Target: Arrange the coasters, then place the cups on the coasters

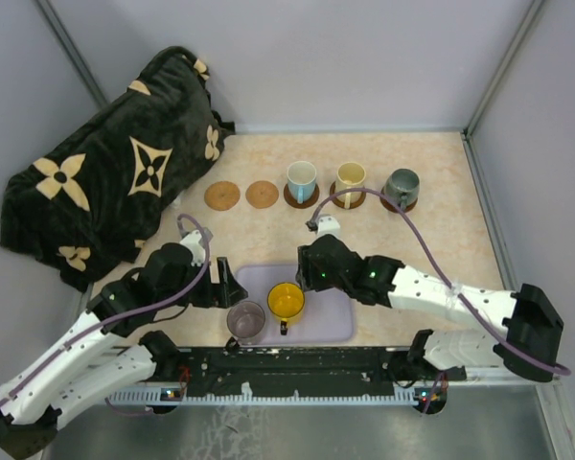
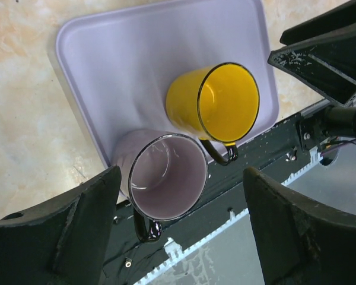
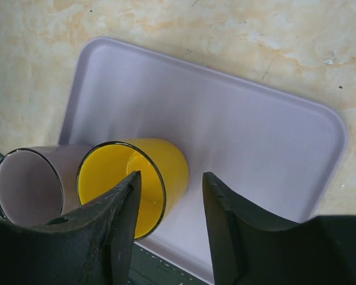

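Observation:
Two bare coasters [image 1: 222, 195] [image 1: 262, 194] lie at the left of the back row. To their right, three cups stand on coasters: white with a blue handle [image 1: 301, 179], cream [image 1: 350, 177] and dark grey-green [image 1: 402, 186]. The yellow cup [image 1: 286, 301] [image 3: 133, 178] and the purple-grey cup [image 1: 245, 319] [image 2: 166, 175] stand on the lavender tray [image 1: 331, 316]. My right gripper [image 3: 172, 178] [image 1: 305, 273] is closing and straddles the yellow cup's wall, one finger inside the cup and the other outside, with a gap on that side. Wide open, my left gripper [image 2: 181, 178] [image 1: 228, 286] hovers over the purple-grey cup.
A dark plush blanket with tan flowers [image 1: 105, 172] fills the back left. Walls close in the table at the back and on the right. The black rail [image 1: 297, 362] carrying the arm bases runs just in front of the tray's near edge.

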Controlling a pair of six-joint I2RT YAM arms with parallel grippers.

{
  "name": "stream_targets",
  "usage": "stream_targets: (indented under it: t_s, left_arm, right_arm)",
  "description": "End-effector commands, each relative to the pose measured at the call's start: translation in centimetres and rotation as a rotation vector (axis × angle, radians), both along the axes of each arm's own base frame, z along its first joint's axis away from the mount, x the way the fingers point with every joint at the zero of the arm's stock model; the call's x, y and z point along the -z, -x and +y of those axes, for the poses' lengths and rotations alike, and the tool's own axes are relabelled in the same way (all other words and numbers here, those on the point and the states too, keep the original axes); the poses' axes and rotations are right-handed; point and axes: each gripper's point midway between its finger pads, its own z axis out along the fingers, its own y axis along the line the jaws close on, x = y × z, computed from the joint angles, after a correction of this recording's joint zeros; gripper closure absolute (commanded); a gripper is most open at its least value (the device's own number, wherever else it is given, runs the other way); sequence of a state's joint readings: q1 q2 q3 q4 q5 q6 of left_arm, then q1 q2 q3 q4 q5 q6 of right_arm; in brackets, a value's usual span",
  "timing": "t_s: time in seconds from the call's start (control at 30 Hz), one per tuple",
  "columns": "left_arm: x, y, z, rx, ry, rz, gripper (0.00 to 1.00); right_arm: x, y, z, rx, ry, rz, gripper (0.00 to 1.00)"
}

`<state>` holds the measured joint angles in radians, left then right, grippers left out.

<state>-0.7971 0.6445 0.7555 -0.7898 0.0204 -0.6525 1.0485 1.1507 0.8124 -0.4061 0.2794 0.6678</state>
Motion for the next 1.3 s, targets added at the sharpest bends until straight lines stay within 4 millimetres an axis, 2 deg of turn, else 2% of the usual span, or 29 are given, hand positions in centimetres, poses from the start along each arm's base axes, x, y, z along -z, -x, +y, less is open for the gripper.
stream_targets:
  t_s: [0.0,0.23,0.53,0.6,0.73,0.83,0.93,1.07,1.27]
  left_arm:
    - [1.2,1.1,0.0,0.050,-0.024,0.032,0.11]
    - [1.5,-0.2,-1.3,0.069,-0.016,0.005,0.11]
    - [1.4,-2.1,-3.0,0.088,-0.016,-0.037,0.11]
    - [1.4,-2.4,-3.3,0.089,-0.015,-0.044,0.11]
    - [1.7,-2.7,-3.6,0.090,-0.015,-0.044,0.11]
    - [1.8,-2.8,-3.8,0.088,-0.010,-0.042,0.11]
    - [1.8,-2.9,-3.8,0.086,-0.010,-0.044,0.11]
    - [2.0,-3.0,-4.0,0.091,-0.015,-0.046,0.10]
    - [2.2,-3.2,-4.8,0.134,-0.010,-0.055,0.10]
  right_arm:
    - [-1.8,0.0,3.0,-0.065,-0.050,-0.026,0.55]
    - [-0.1,0.8,4.0,-0.111,-0.004,0.018,0.59]
    - [3.1,0.8,3.4,-0.106,0.106,0.063,0.64]
    - [3.4,0.6,3.6,-0.102,0.122,0.063,0.68]
    - [3.6,-0.1,3.8,-0.077,0.144,0.051,0.84]
    - [3.1,-0.9,3.7,-0.039,0.144,0.024,0.94]
    - [2.5,-1.8,3.3,0.011,0.153,-0.006,0.99]
    - [1.9,-2.7,3.1,0.048,0.159,-0.049,0.98]
    - [1.2,-3.7,3.1,0.053,0.217,-0.088,0.87]
